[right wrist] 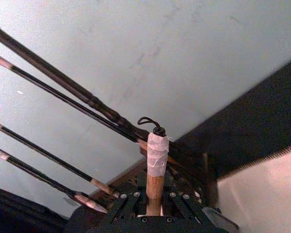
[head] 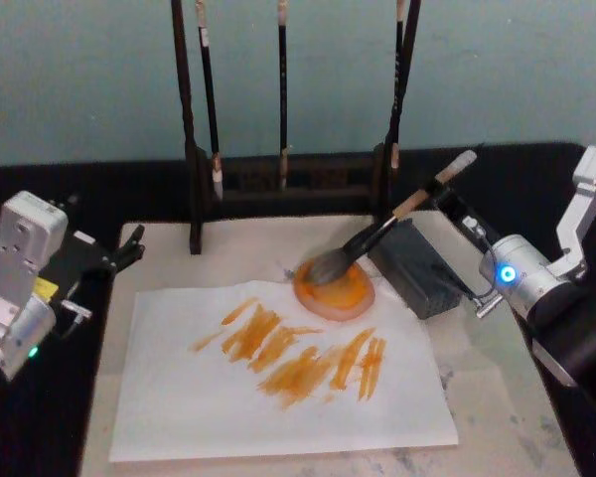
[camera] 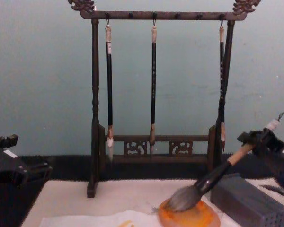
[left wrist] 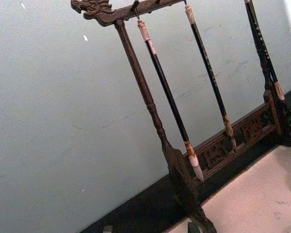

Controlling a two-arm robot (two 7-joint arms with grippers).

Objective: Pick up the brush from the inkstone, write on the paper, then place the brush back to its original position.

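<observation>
Mid-right, the right gripper (head: pixel 449 202) grips the brush (head: pixel 377 234) resting on the dish (head: pixel 343 298), so a skewed release could roll it onto the paper (head: pixel 278 407); the left gripper (head: pixel 124 250) sits idle far left.

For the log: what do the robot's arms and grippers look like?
The left arm has a boxy silver-white wrist housing with a yellow label and a small green light, ending in the black left gripper. The right arm has a black rounded forearm, a silver-white wrist with a glowing blue ring, an angular white bracket, a thin dark cable and the black right gripper.
</observation>
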